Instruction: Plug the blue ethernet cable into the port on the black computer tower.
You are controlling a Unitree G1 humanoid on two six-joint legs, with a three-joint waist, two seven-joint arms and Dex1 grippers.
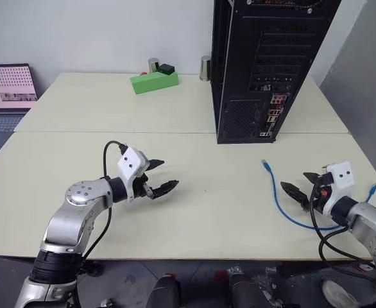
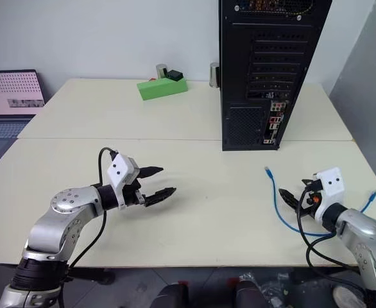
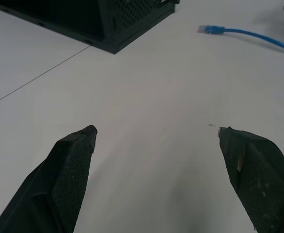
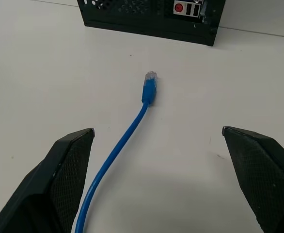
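The black computer tower [image 1: 265, 64] stands upright at the back of the table, its rear facing me. Its connector panel [image 1: 273, 117] holds small coloured sockets, and I cannot pick the port out among them. The blue ethernet cable [image 1: 282, 202] lies loose on the table at the right. One plug [image 4: 149, 87] points toward the tower, and the other end [image 1: 372, 189] lies by the right edge. My right gripper [image 1: 295, 181] hovers open just behind the cord, which runs between its fingers without touching them. My left gripper [image 1: 167, 174] is open and empty over the middle of the table.
A green box [image 1: 154, 81] with a small black item on it sits at the back, beside two metal cylinders [image 1: 153, 64]. A laptop [image 1: 5, 90] stands at the far left. A seam [image 1: 111, 132] crosses the table between the two tabletops.
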